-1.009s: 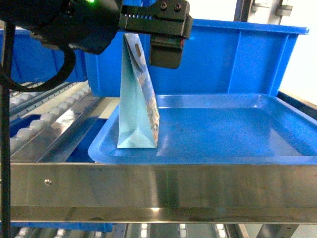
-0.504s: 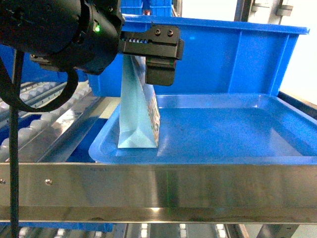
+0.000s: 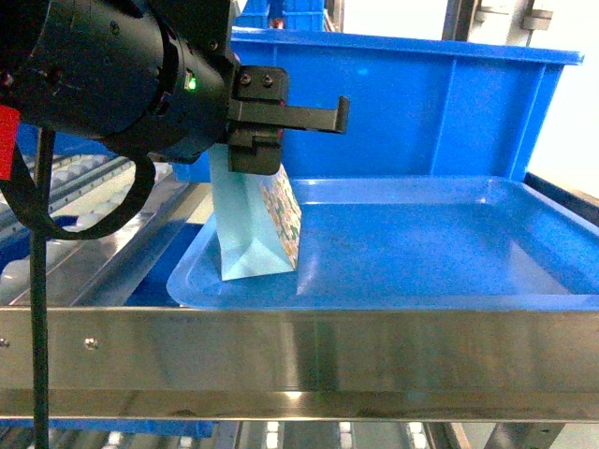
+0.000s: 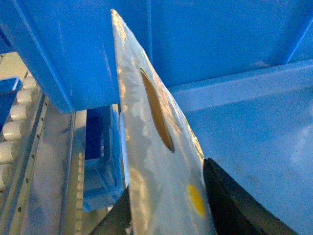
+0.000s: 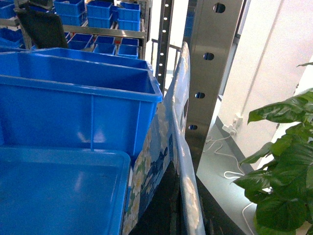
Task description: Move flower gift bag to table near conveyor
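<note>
Left gripper [image 3: 251, 154] is clamped on the bag's [image 3: 257, 229] top, left of centre; bag stands in the tray [image 3: 449, 271]. Right gripper also grips a bag [image 5: 183, 161].

Green potted plant [image 5: 281, 161] beside white wall [image 5: 274, 58], grey floor [image 5: 217, 171].

- Even, bright overhead light is seen in the head view; soft glare is thrown on the steel rail [image 3: 299, 365] and on the blue tray [image 3: 449, 243]
- The near black arm [image 3: 112, 75] is rendered dark and slightly soft
- In the left wrist view the gift bag [image 4: 156, 161] is blurred by closeness, with mottled highlights
- The right wrist view is washed out toward the white wall [image 5: 279, 58], lit from the right
</note>
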`<state>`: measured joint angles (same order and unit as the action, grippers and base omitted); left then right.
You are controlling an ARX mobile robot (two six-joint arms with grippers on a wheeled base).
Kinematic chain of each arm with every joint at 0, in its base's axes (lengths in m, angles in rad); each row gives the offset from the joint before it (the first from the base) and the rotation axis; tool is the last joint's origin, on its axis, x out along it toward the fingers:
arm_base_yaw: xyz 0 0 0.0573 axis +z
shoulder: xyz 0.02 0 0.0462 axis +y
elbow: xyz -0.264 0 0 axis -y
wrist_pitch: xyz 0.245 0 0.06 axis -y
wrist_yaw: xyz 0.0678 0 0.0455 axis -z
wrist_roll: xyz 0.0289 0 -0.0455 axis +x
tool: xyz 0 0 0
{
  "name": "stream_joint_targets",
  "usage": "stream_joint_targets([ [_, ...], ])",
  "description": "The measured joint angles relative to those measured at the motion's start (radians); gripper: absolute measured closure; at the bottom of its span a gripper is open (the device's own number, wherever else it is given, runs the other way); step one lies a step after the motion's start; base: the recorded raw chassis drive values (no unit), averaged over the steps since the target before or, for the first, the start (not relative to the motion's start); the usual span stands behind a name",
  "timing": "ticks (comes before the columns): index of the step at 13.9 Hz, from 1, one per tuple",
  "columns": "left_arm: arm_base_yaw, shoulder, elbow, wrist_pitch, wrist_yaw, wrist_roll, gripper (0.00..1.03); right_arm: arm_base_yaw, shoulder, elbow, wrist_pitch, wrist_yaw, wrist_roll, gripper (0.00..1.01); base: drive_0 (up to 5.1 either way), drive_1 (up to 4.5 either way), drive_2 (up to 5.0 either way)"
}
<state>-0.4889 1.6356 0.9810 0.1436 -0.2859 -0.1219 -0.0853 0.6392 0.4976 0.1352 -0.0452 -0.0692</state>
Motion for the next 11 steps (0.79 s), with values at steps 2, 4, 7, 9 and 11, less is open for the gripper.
stream_joint_targets([
  [2, -0.002, 0.000, -0.020, 0.043, -0.010, 0.028, 1.01, 0.000, 0.000, 0.000, 0.000, 0.000, 0.000, 0.99, 0.0, 0.00, 0.0],
  [4, -0.007, 0.006, -0.036, 0.106, -0.023, 0.078, 1.01, 0.000, 0.000, 0.000, 0.000, 0.000, 0.000, 0.99, 0.0, 0.00, 0.0],
  [7, -0.004, 0.008, -0.045, 0.166, -0.035, 0.117, 1.01, 0.000, 0.000, 0.000, 0.000, 0.000, 0.000, 0.99, 0.0, 0.00, 0.0],
  [9, 0.010, 0.008, -0.044, 0.183, -0.027, 0.147, 1.01, 0.000, 0.000, 0.000, 0.000, 0.000, 0.000, 0.99, 0.0, 0.00, 0.0],
  [11, 0.063, -0.031, -0.054, 0.222, 0.003, 0.198, 1.01, 0.000, 0.000, 0.000, 0.000, 0.000, 0.000, 0.99, 0.0, 0.00, 0.0],
])
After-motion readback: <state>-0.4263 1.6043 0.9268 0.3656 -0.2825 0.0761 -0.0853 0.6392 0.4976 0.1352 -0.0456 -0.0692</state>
